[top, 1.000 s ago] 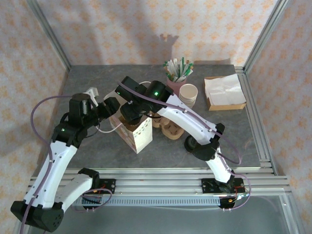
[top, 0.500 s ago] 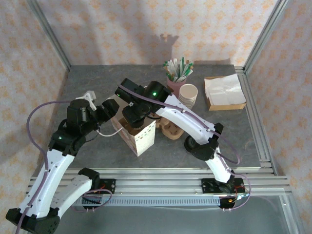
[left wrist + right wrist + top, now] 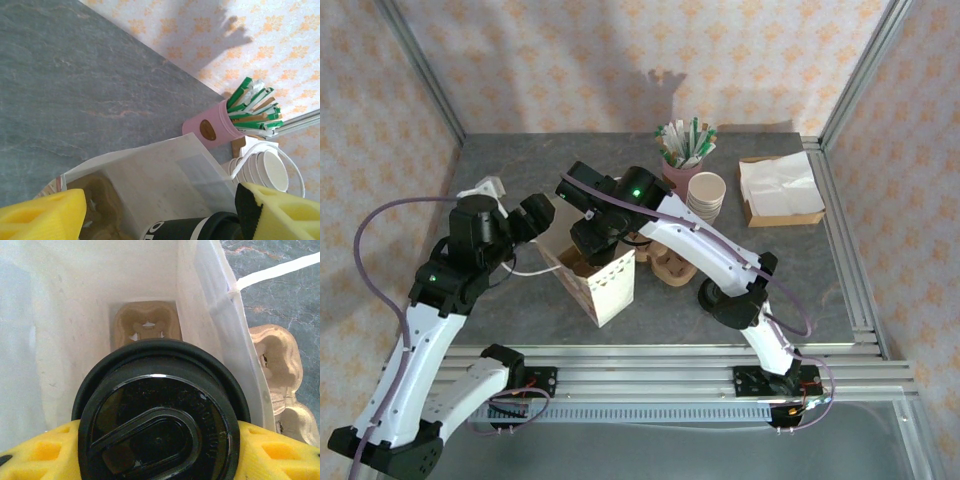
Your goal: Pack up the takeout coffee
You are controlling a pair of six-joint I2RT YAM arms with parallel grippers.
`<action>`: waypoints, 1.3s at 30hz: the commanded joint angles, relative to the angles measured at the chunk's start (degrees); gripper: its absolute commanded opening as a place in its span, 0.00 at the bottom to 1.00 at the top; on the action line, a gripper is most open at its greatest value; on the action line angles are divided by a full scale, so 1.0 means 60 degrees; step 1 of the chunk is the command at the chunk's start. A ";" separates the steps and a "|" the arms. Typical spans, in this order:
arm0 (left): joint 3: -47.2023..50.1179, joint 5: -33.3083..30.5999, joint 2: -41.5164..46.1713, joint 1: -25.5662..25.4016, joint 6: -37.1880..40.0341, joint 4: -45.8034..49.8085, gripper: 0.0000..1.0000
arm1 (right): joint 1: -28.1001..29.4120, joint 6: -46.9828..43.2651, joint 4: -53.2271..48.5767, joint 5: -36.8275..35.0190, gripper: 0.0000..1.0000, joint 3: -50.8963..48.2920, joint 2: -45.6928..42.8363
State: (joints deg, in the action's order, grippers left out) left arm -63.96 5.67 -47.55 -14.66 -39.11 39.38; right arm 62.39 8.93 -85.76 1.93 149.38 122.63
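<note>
Right hand (image 3: 160, 452) grips the takeout coffee (image 3: 159, 415) by its sides over the open bag (image 3: 200, 305). Left hand (image 3: 160, 215), jaws apart, flanks the bag's rim. The descent is best kept vertical, with the cup centred over the carrier socket (image 3: 145, 322) beneath the hand.

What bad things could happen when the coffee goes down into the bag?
The left gripper is open and seems off the bag, so the bag might tip if bumped. The bag is narrow, so the coffee in the right gripper could snag a wall. It could miss the hole in the carrier at the bottom and land tilted, maybe spilling.
</note>
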 commanded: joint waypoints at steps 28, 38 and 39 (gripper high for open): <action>0.0198 -0.1110 0.0058 0.0319 -0.0777 -0.0113 0.90 | 0.0514 0.0276 -0.0187 0.0345 0.53 0.0328 0.0788; 0.0581 0.0882 -0.0047 0.1849 -0.1477 -0.0786 0.99 | 0.0543 0.0325 -0.0151 0.0422 0.52 0.0256 0.0879; 0.0432 0.0696 -0.0044 0.1857 -0.1419 -0.0794 1.00 | 0.0558 0.0326 -0.0136 0.0439 0.52 0.0251 0.0875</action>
State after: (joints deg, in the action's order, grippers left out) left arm -59.70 8.84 -48.42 -3.97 -46.92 38.09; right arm 65.12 9.61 -86.11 4.58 149.75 126.98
